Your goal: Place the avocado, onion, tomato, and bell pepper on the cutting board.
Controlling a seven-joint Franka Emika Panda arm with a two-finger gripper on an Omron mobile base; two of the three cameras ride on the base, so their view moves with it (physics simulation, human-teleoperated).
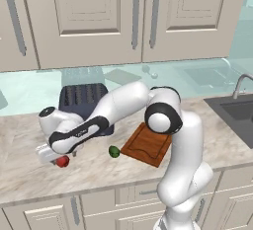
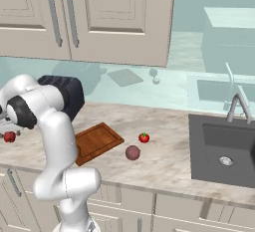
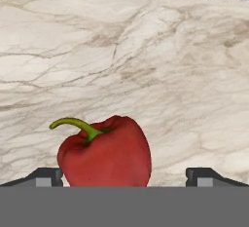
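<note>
The red bell pepper (image 3: 104, 155) with its green stem lies on the marble counter, between the two fingertips (image 3: 46, 176) of my open gripper (image 3: 126, 177) and closer to the left one. From the base the gripper (image 1: 55, 157) hovers low at the far left, right over the bell pepper (image 1: 63, 162). The dark-green avocado (image 1: 114, 151) rests just left of the reddish-brown cutting board (image 1: 147, 144), which is bare. Right of the cutting board (image 2: 97, 141) sit the tomato (image 2: 144, 137) and the mauve onion (image 2: 132, 152).
A dark toaster (image 1: 84, 100) stands at the back, behind my stretched arm. The sink (image 2: 224, 146) with its faucet (image 2: 239, 104) fills the counter's right end. Cabinets hang above; the counter's front edge runs close below the pepper.
</note>
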